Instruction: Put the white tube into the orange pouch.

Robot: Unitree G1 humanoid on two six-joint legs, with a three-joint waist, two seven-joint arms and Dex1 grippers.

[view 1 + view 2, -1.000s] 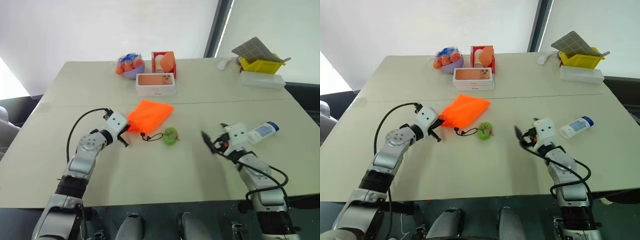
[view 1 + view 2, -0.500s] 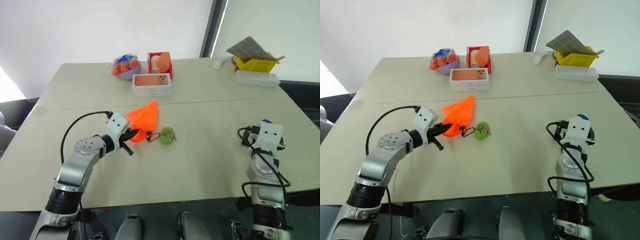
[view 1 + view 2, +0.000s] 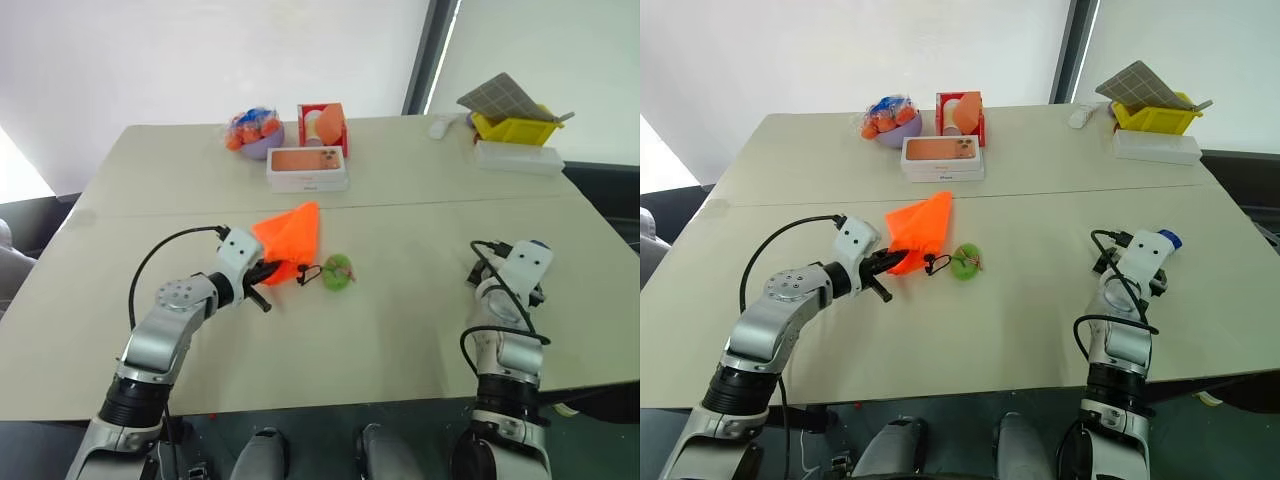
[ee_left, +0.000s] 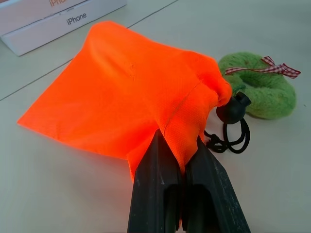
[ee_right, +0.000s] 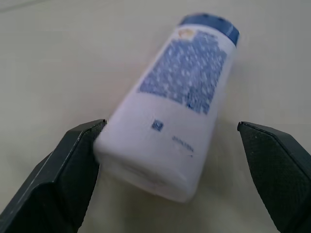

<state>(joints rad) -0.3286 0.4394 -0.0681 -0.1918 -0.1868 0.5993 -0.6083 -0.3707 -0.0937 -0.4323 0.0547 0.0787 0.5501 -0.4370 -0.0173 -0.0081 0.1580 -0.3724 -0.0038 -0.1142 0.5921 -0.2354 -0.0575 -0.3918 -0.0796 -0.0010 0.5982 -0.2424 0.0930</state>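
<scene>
right wrist view: wide-spread right pincer (image 5: 177, 170) astride white tube (image 5: 172, 107)

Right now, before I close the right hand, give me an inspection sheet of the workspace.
Surface: beige table, a seam running across it.
Job's things: orange pouch lifted at one edge; white tube lying flat on the table.
Clutter: green ring, iPhone box, red box, purple bowl, yellow bin, long white case.
Grippers: left hand shut on the pouch fabric; right hand open, fingers either side of the tube.
Cables: black cables loop at both wrists.
Surroundings: white blinds behind the table.
</scene>
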